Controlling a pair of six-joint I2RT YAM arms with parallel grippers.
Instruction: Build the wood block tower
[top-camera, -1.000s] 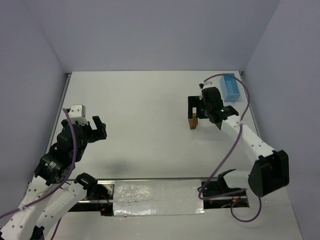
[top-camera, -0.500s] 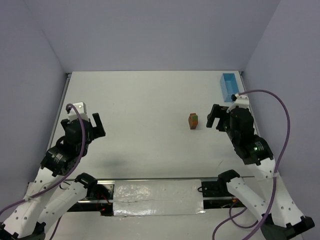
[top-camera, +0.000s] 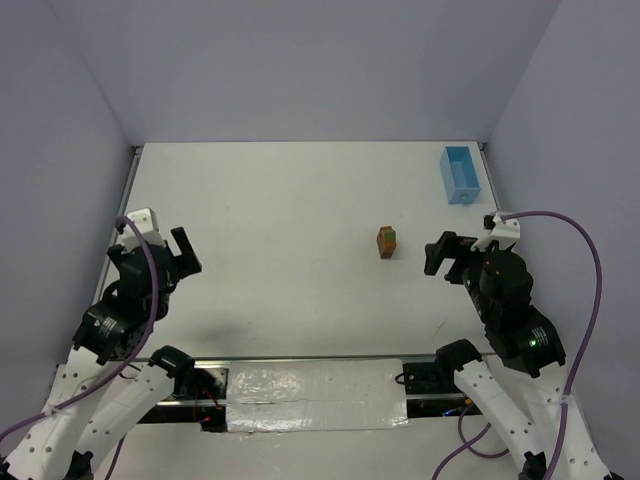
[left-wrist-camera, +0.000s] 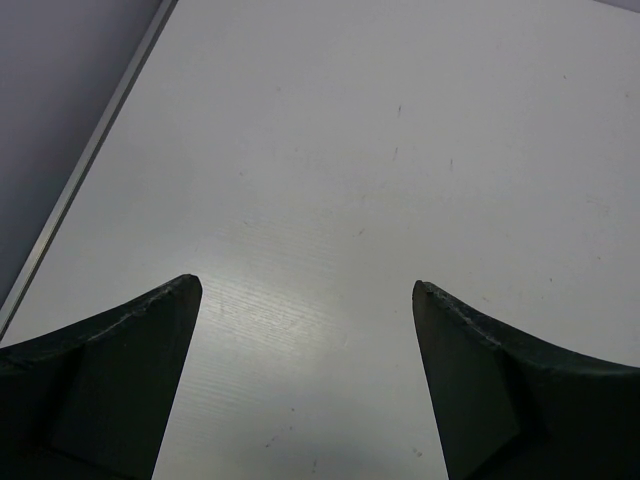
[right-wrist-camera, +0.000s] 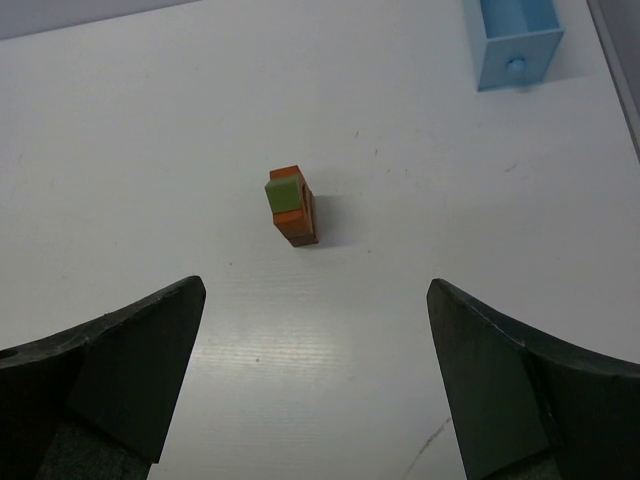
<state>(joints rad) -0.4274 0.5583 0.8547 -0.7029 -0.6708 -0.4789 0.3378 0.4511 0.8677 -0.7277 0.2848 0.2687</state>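
While your left gripper (top-camera: 184, 253) and right gripper (top-camera: 446, 254) are both hanging wide open, gripping nothing, the tower (top-camera: 387, 241) is standing upright on the table (top-camera: 280, 200), right of centre, ahead of the right gripper.

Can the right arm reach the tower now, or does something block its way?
Probably yes: the right gripper is open and faces the tower, and nothing stands between them in either view.

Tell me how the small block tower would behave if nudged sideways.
The tower is probably tippy: a narrow stack on a small footprint. The green block on top would likely slide off first; nothing visibly fastens it. Small wooden pieces, so probably light and stiff.
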